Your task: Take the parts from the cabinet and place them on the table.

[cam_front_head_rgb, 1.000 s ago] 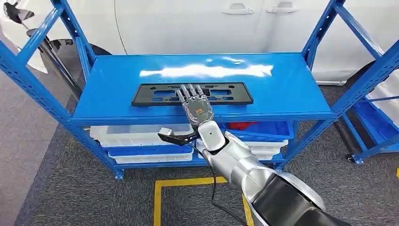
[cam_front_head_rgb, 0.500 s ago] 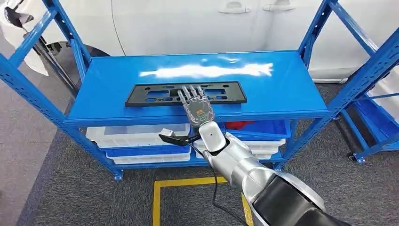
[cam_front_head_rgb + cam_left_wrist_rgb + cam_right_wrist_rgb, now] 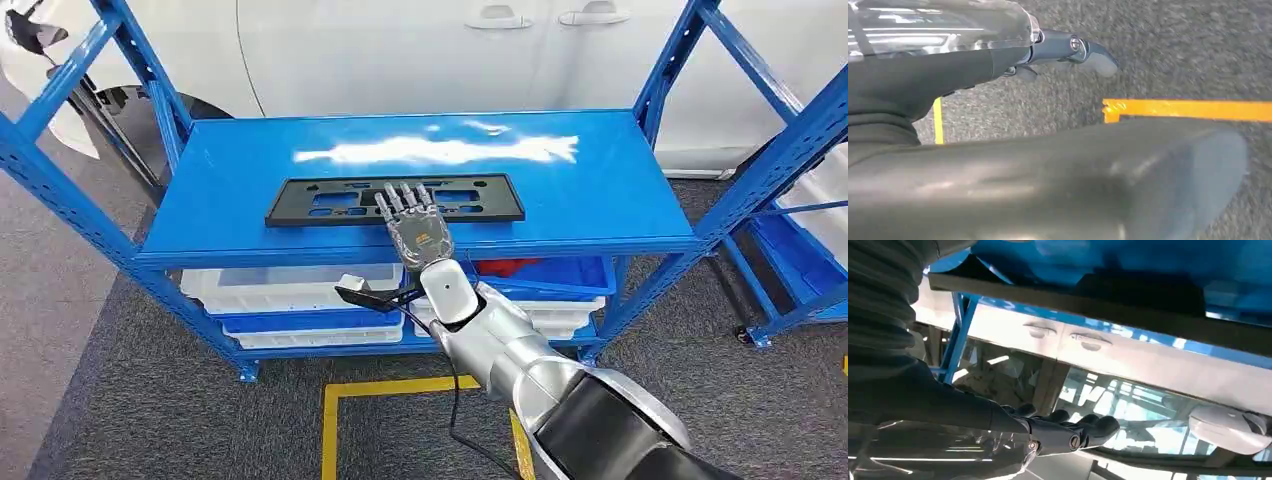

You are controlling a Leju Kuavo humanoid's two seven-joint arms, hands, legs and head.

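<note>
A long black plastic frame (image 3: 330, 200) with cut-outs lies flat on the blue cabinet's top shelf (image 3: 600, 190), near the front edge. My right hand (image 3: 415, 225) reaches up from below. Its straight fingers lie spread over the frame's front edge near the middle, gripping nothing that I can see. The right wrist view has the same hand (image 3: 1058, 432) with its dark fingers stretched out side by side. My left hand (image 3: 1048, 170) hangs over the grey carpet with nothing in it.
White bins (image 3: 290, 285) and a blue bin (image 3: 545, 270) holding something red sit on the lower shelves. Blue uprights (image 3: 70, 190) flank the cabinet, and another blue rack (image 3: 800, 240) stands at the right. A white car (image 3: 400, 50) is behind. Yellow tape (image 3: 400, 388) marks the carpet.
The whole picture has shifted slightly, so the camera moved. My right hand stays on the frame's front edge, and the frame keeps its place on the shelf.
</note>
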